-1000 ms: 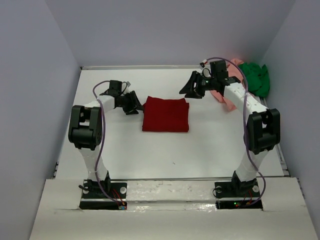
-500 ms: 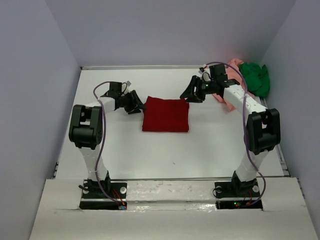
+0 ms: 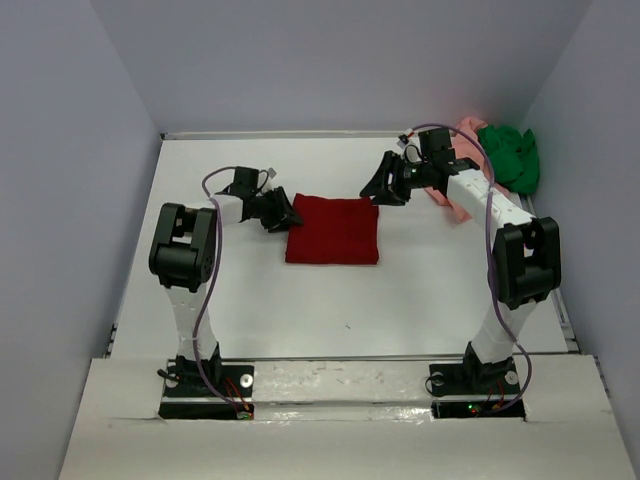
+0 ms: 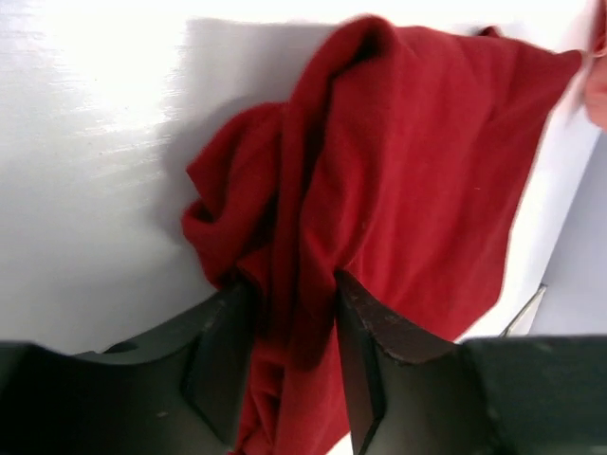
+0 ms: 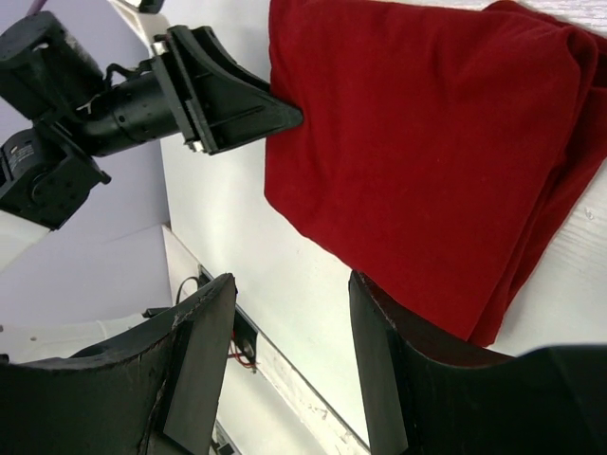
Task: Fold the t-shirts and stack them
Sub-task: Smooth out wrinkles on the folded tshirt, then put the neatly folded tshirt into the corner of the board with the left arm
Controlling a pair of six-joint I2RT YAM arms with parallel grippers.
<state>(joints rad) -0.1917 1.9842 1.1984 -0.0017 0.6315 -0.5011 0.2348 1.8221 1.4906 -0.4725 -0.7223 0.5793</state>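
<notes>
Your red shirt (image 3: 332,229) lies folded, with the left gripper (image 3: 289,216) clenched on its edge and the right gripper (image 3: 374,190) released. The pink shirt (image 3: 449,201) and green shirt (image 3: 510,155) lie unfolded at the far right corner.

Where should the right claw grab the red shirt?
Probably its far right corner, coming in from the right edge. The red shirt lies flat and folded, the open right gripper sits just beside that corner, and the left gripper pinches the left edge partway down from the far corner, so the two grips would hold opposite sides.
</notes>
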